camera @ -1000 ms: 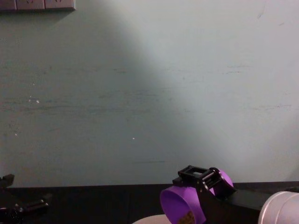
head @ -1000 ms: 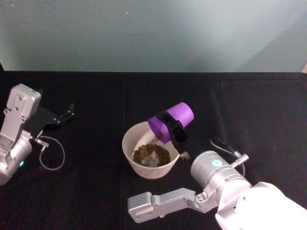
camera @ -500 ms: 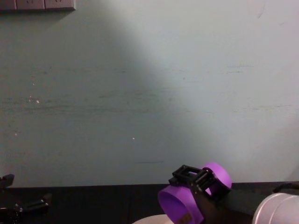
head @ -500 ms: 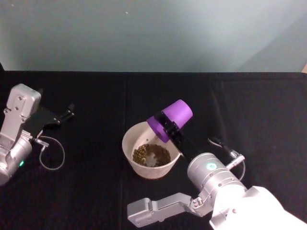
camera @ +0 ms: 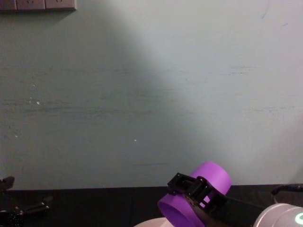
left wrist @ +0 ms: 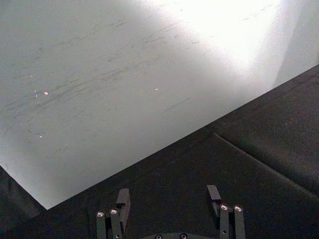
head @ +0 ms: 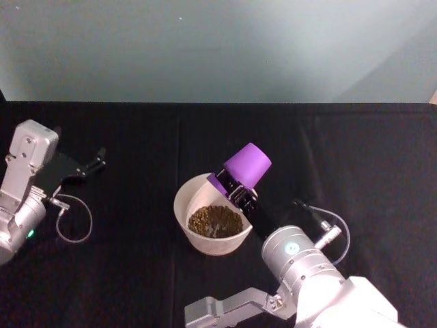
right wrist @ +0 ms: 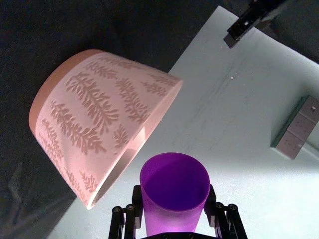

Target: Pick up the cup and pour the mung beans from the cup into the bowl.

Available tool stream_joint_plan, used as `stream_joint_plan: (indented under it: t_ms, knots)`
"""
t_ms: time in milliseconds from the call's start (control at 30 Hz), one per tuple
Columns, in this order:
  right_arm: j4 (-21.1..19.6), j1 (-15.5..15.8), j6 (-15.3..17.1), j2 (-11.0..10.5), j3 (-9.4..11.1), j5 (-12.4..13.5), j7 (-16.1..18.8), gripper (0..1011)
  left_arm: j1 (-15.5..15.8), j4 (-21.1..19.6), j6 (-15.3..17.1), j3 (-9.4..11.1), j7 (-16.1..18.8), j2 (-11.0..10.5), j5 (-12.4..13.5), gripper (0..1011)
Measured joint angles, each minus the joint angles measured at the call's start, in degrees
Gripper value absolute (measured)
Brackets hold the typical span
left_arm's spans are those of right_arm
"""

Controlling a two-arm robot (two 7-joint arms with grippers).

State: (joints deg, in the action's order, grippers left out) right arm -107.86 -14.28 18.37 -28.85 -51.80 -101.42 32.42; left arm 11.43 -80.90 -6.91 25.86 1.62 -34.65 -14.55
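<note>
change: we tip the small bright purple plastic cup (head: 246,166) steeper than half a second ago, mouth down, inside bare | meaning: the tiny brownish-green mung beans (head: 215,220) lie heaped in the wide pinkish-white bowl (head: 205,243) just below the right jaws, so we judge the pour done | right jaws: pinching the cup's walls | left jaws: spread, empty, well apart above the black desk (head: 136,273)

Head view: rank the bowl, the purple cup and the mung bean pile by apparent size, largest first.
1. bowl, clearly widest.
2-3. purple cup and mung bean pile: look about alike; the cup, tilted in the right gripper above the bowl, is nearer the camera, so not ranked.
left gripper idle at left.
</note>
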Motion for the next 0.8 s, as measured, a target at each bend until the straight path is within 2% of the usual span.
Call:
stream_joint_plan:
  t_ms: [233, 400, 800]
  knots:
    - [0.0, -1.0, -0.8, -0.4, -2.1, -5.4, 2.9, 729, 0.0, 0.0, 0.0, 0.0, 0.0, 0.0, 0.0, 1000]
    - [0.1, -1.4, -1.2, -0.5, -2.9, -7.1, 3.8, 729, 0.0, 0.0, 0.0, 0.0, 0.0, 0.0, 0.0, 1000]
    - [0.4, -1.6, -1.5, -0.8, -3.5, -8.0, 3.7, 729, 0.0, 0.0, 0.0, 0.0, 0.0, 0.0, 0.0, 1000]
